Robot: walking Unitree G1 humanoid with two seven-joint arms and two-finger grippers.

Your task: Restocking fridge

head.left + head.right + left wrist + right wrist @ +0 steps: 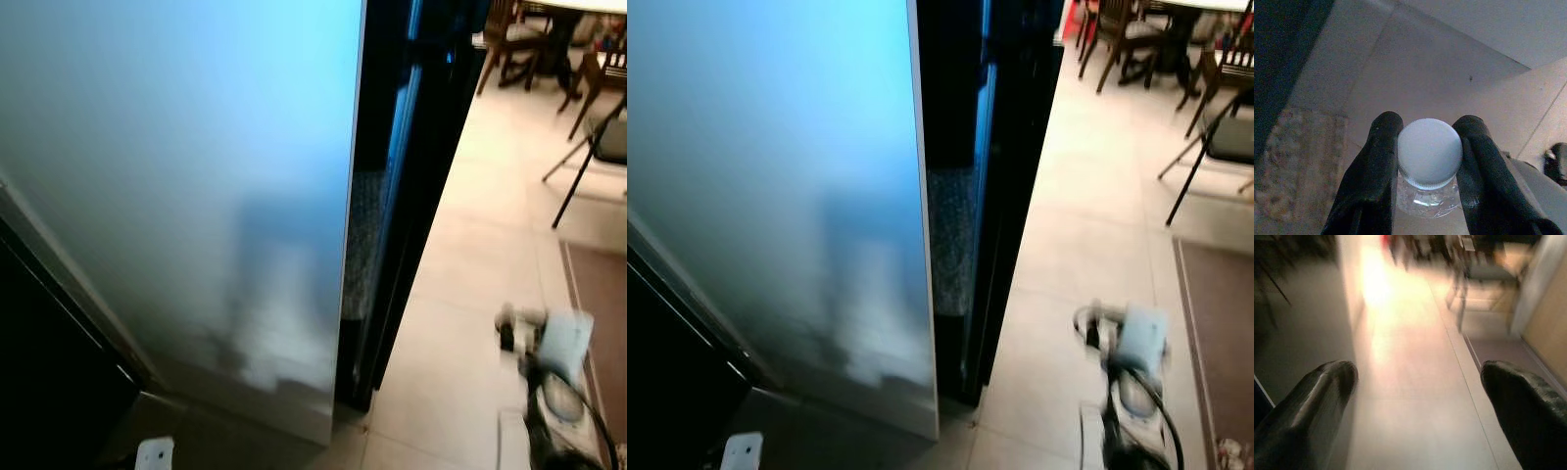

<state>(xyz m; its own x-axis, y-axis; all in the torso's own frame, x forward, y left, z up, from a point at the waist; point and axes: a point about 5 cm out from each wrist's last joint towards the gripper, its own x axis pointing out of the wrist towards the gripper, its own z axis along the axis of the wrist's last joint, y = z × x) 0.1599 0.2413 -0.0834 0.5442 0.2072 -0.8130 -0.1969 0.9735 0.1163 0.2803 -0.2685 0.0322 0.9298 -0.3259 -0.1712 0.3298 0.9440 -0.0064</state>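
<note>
White-capped clear bottle point(1429, 166) between left jaws point(1426, 161), upright.

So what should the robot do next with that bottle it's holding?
Probably swing the open right gripper toward the edge of the fridge door and pull it wider. The left gripper is already shut on the bottle, so that arm is busy, and the door stands between the robot and the dark gap beside it.

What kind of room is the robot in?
Probably a home kitchen that opens onto a dining area: a tall fridge door stands close in front, with a tiled floor, wooden dining chairs and a table beyond.
</note>
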